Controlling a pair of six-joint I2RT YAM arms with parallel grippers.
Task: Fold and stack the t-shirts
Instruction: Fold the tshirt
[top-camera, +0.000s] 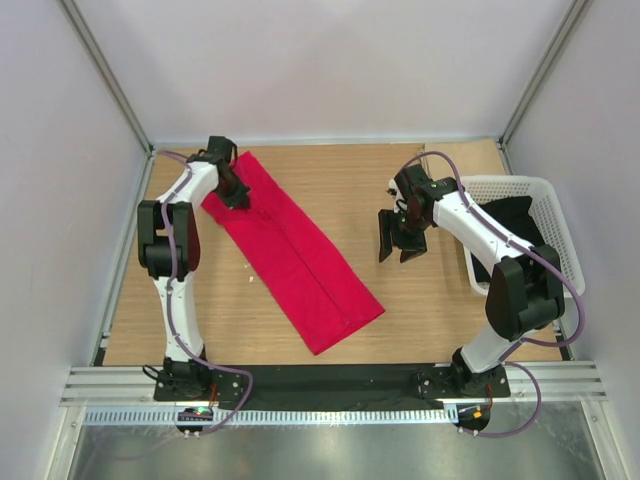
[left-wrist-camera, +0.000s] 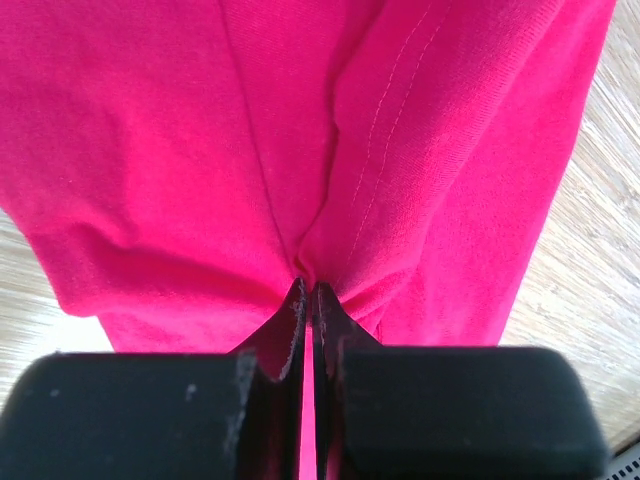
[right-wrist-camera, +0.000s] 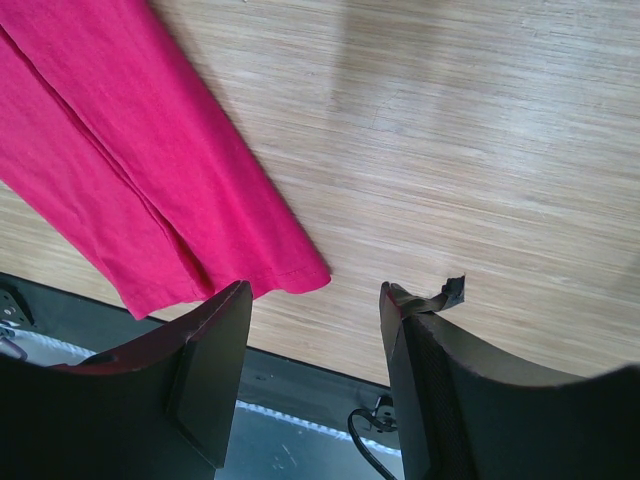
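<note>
The wooden surface (top-camera: 330, 180) is closed in by pale walls on the left, far and right sides, with a black strip along its near edge. The red t-shirt (top-camera: 295, 255) lies on it as a long narrow band, running diagonally from the far left corner toward the near middle. Its near end stops just short of the black strip. Its long edges are straight, and a fold line runs down its length. Bare wood lies open on both sides of the band, with the widest stretch across the far middle and right. A white lattice basket (top-camera: 545, 195) sits against the right edge of the surface with dark cloth (top-camera: 530, 212) inside. The left pincer (top-camera: 238, 195) is at the far left end of the shirt. In the left wrist view it is clenched on a pinch of the red cloth, which puckers up into the fingertips (left-wrist-camera: 298, 300) beside a line of stitching. The right pincer (top-camera: 398, 245) hangs released and grasps nothing, over bare wood between the shirt and the basket and apart from both. In the right wrist view, a small dark scrap (right-wrist-camera: 447, 291) sticks out from the tip of one finger.
</note>
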